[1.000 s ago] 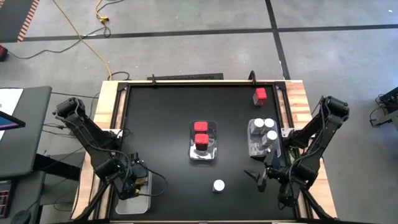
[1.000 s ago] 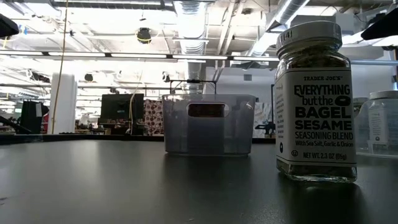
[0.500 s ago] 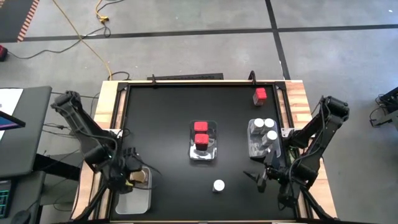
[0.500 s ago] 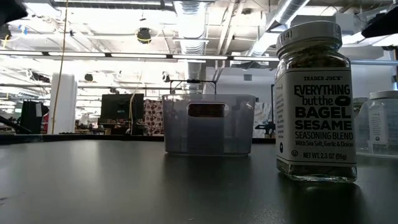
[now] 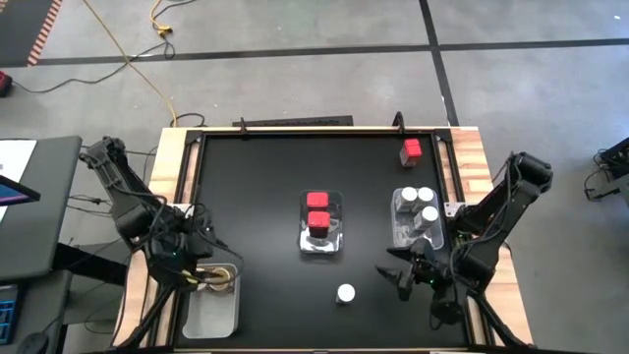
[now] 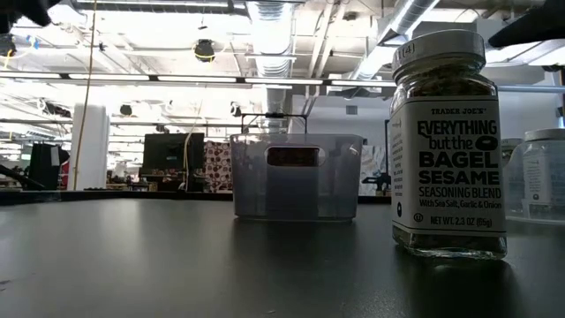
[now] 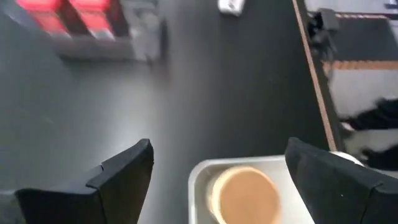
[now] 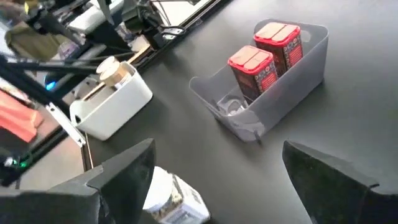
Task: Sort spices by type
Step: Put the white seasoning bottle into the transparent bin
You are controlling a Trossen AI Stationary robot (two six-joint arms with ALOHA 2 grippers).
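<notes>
A white-lidded seasoning jar stands alone near the table's near edge. My right gripper is open just to its right and touches nothing. Two red square-topped containers stand in the centre bin. Three white-lidded jars sit in the right bin. Another red container stands at the far right corner. My left gripper is open above the near-left bin, where a tan-topped jar stands.
The black tabletop shows bare between the left bin and the centre bin. Wooden side rails border the table. In the low view the centre bin stands behind the seasoning jar, with a white-lidded jar at the right.
My left gripper has drawn back from the near-left bin, upward and toward the far edge, while the tan-topped jar stays in the bin. My right gripper has shifted a little toward the table's left, closer to the lone white-lidded jar.
</notes>
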